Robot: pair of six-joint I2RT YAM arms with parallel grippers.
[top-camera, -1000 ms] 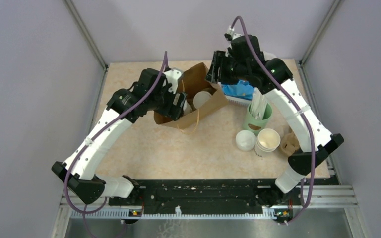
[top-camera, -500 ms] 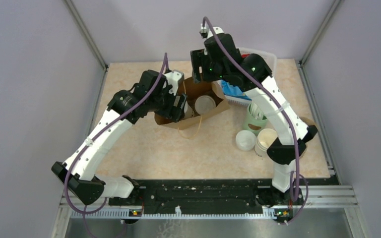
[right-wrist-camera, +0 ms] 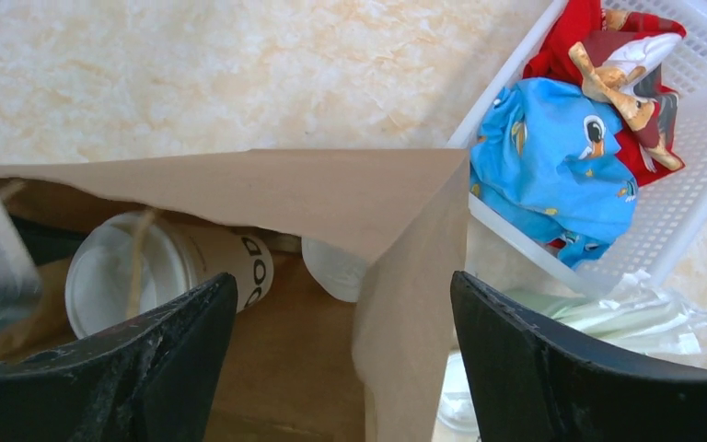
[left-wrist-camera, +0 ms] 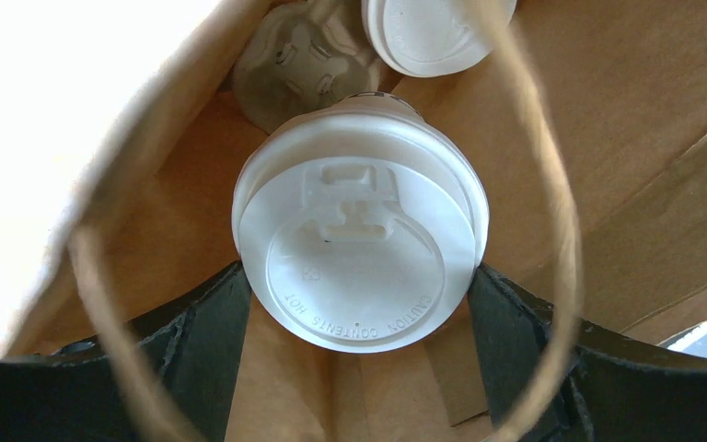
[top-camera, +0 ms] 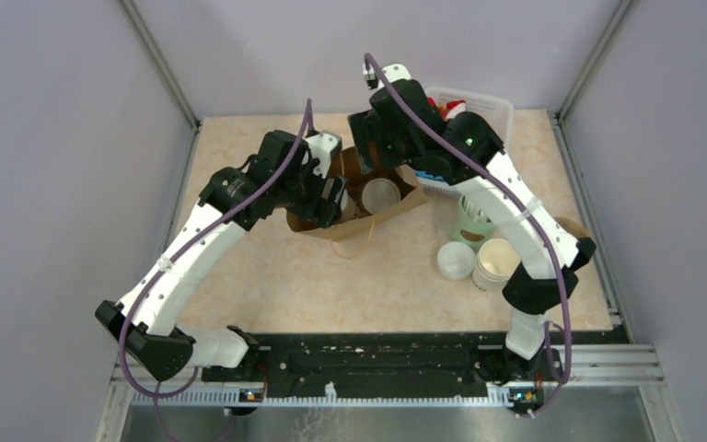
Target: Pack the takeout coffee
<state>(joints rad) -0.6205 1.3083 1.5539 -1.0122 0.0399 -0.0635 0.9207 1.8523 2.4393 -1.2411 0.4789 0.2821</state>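
The takeout coffee, a white cup with a white lid, stands inside the open brown paper bag. My left gripper reaches down into the bag and is closed on the cup. Its fingers flank the lid, whose rim fills the gap between them. The right wrist view shows the cup leaning, with black lettering on its side. My right gripper hangs open over the bag's back right corner, and that corner fold rises between its fingers untouched. From above, the left gripper and right gripper both crowd the bag.
A second white lid and a pulp carrier lie deeper in the bag. The handle loop hangs across my left view. A white basket of cloth toys sits behind; a green holder, nested cups and a loose lid stand to the right.
My right arm has swung slightly left at the bag's back right corner, and its jaws have opened wider. The bag's right end shifted slightly. The left arm has stayed still.
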